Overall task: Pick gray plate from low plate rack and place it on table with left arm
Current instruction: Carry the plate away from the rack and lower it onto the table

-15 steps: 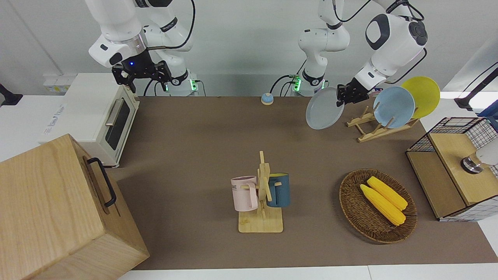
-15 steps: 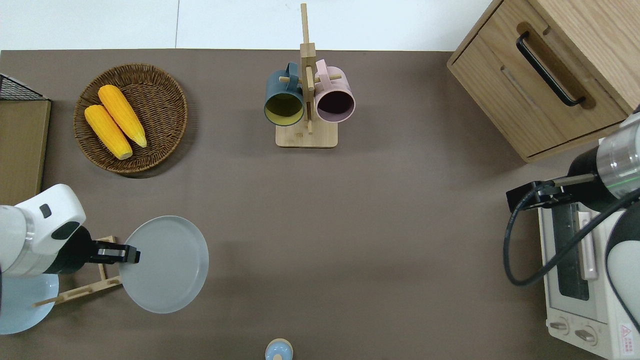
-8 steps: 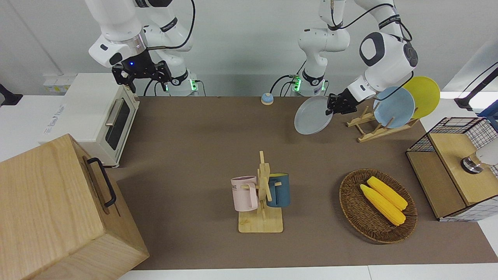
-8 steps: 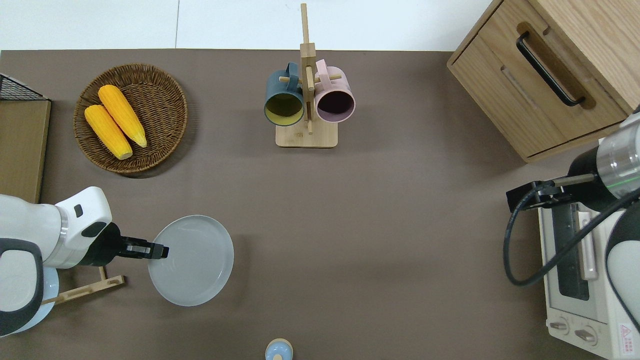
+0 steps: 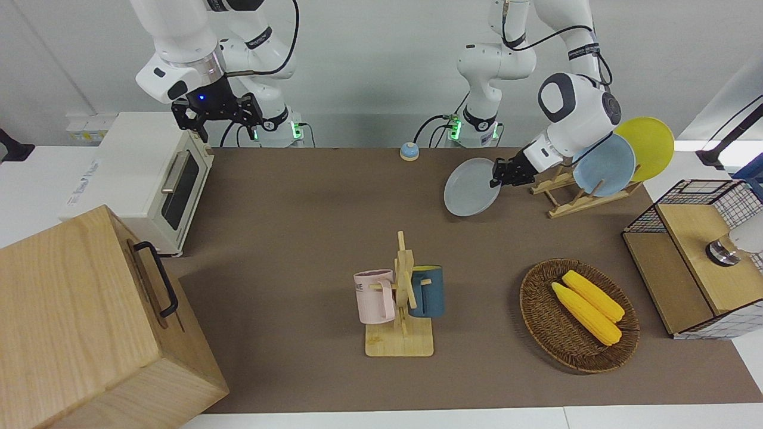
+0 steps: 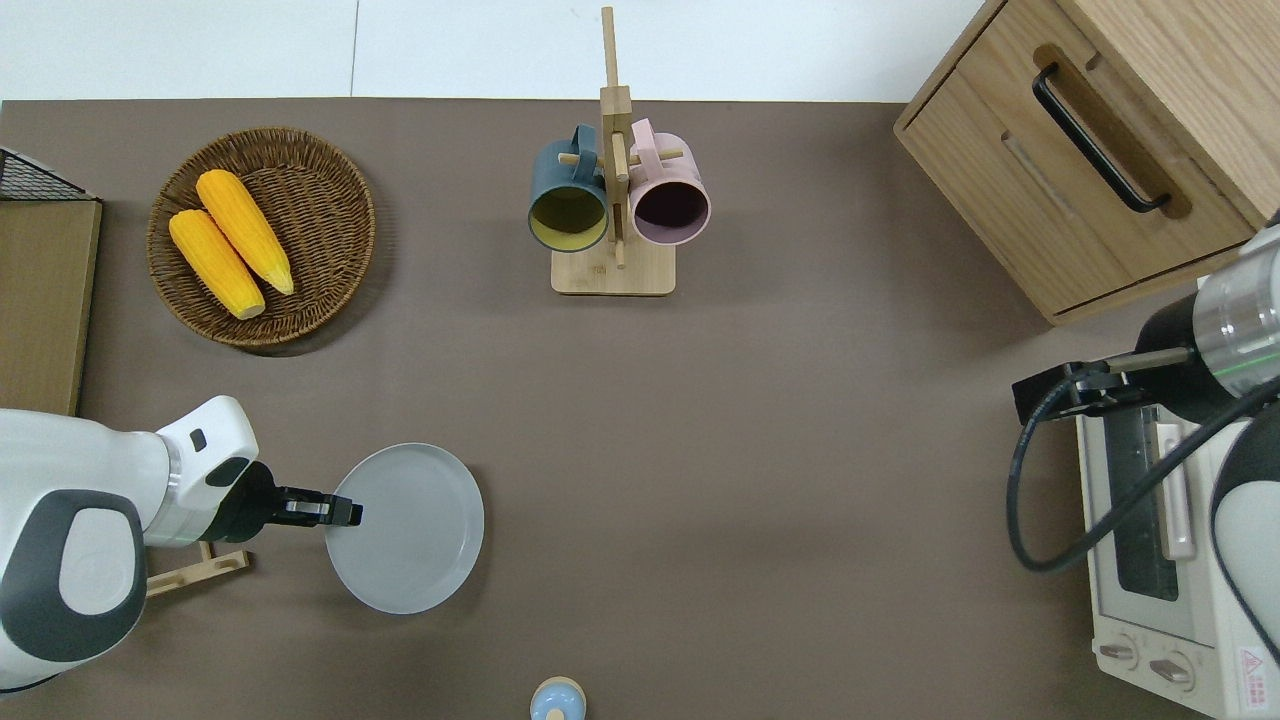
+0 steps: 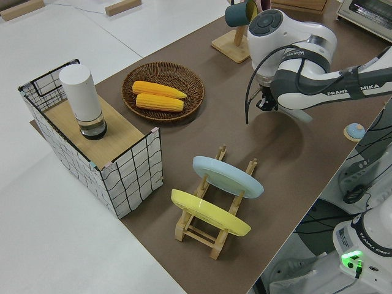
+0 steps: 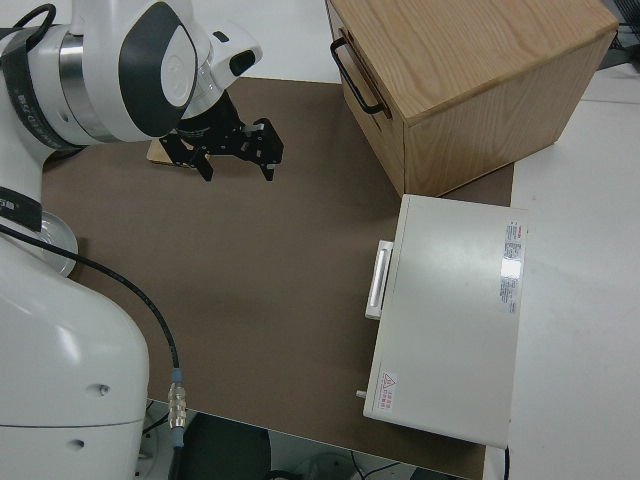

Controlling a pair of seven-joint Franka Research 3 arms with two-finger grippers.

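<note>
My left gripper [image 5: 499, 174] [image 6: 347, 514] is shut on the rim of the gray plate [image 5: 468, 189] [image 6: 412, 530]. It holds the plate clearly tilted, low over the brown table [image 5: 298, 202] [image 6: 760, 450], beside the low plate rack [image 5: 565, 201] [image 6: 196, 572] [image 7: 215, 215]. I cannot tell if the plate touches the table. The rack still holds a light blue plate [image 5: 603, 164] [image 7: 226, 176] and a yellow plate [image 5: 648, 143] [image 7: 208, 211]. My right arm is parked, its gripper [image 5: 217, 114] [image 8: 237, 152] open.
A mug tree [image 5: 400, 298] with two mugs stands mid-table. A wicker basket [image 5: 530, 316] holds two corn cobs. A small bell [image 5: 409, 151] sits near the robots. A wire crate [image 5: 691, 256], a toaster oven [image 5: 161, 179] and a wooden cabinet [image 5: 77, 322] stand at the table's ends.
My left gripper has carried the gray plate away from the rack toward the table's middle, lowering it. The right arm has not moved.
</note>
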